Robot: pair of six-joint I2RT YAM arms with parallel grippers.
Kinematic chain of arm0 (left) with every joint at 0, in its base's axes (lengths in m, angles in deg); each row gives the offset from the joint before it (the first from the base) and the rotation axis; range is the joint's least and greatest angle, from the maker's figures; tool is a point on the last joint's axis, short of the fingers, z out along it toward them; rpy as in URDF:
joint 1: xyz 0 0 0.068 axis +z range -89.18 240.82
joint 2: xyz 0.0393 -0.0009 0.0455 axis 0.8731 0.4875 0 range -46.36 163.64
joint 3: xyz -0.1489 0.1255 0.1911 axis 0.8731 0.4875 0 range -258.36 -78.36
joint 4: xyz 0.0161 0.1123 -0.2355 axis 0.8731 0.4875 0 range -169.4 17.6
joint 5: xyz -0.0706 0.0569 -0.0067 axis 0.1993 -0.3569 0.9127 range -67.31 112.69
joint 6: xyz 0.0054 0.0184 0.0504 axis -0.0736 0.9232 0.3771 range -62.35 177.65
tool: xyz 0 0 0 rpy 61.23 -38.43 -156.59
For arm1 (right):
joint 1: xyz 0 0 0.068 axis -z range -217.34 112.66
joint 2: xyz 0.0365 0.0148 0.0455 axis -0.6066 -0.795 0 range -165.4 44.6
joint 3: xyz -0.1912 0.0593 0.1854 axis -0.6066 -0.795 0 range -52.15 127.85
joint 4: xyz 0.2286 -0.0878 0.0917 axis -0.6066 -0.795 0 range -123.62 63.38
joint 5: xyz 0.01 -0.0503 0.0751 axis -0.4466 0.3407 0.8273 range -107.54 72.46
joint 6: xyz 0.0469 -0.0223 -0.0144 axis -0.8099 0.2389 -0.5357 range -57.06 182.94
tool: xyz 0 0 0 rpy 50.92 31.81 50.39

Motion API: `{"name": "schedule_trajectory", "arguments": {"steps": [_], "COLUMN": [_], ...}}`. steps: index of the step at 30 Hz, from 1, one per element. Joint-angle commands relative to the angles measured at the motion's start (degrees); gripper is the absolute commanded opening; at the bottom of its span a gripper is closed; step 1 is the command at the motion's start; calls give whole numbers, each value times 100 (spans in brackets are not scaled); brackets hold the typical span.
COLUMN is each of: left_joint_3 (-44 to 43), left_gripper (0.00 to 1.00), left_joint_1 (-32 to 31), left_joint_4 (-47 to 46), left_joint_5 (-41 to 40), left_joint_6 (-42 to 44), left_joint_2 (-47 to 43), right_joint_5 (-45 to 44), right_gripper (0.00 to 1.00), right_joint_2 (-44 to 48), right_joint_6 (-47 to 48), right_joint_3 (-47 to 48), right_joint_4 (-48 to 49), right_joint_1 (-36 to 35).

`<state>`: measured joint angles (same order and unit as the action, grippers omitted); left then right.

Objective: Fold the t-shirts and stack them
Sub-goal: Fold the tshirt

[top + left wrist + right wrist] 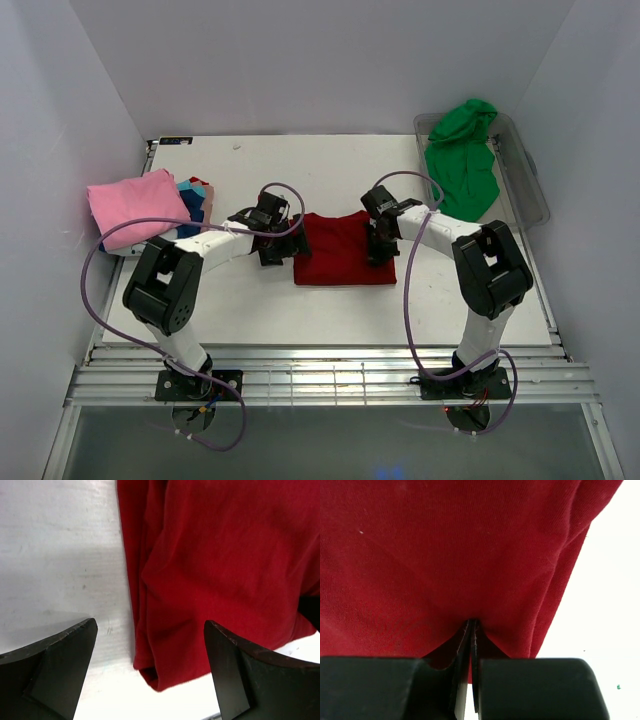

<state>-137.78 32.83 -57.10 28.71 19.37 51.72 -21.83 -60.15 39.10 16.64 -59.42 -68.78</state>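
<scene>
A red t-shirt (342, 250) lies folded into a rectangle at the middle of the table. My left gripper (275, 250) hovers wide open over its left edge; in the left wrist view the open gripper (150, 624) straddles the shirt's folded corner (155, 675) without touching it. My right gripper (381, 250) is at the shirt's right edge. In the right wrist view that gripper (472, 622) is shut, with the red cloth (445, 545) puckered up into the fingertips. A folded pink t-shirt (130, 205) lies at the left over a blue one (193, 205).
A clear plastic tub (536, 196) stands at the back right with a crumpled green t-shirt (462, 160) draped in it. A peach edge (207, 188) shows beside the blue shirt. White walls close in the table on three sides.
</scene>
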Motion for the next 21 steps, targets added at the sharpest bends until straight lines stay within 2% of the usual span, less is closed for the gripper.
{"name": "schedule_trajectory", "arguments": {"steps": [1, 12, 21], "left_joint_3": [70, 738, 423], "left_gripper": [98, 98, 98], "left_joint_1": [48, -23, -567], "left_joint_4": [-411, -1465, -1835], "left_joint_5": [-84, 575, 795], "left_joint_6": [84, -477, -1049], "left_joint_2": [62, 598, 1090], "right_joint_5": [-10, 60, 139], "right_gripper": [8, 8, 8], "right_joint_2": [-107, -160, -239], "right_joint_6": [-51, -86, -139], "right_joint_3": [46, 2, 81], "right_joint_4": [45, 98, 98], "right_joint_1": [-64, -134, -204]}}
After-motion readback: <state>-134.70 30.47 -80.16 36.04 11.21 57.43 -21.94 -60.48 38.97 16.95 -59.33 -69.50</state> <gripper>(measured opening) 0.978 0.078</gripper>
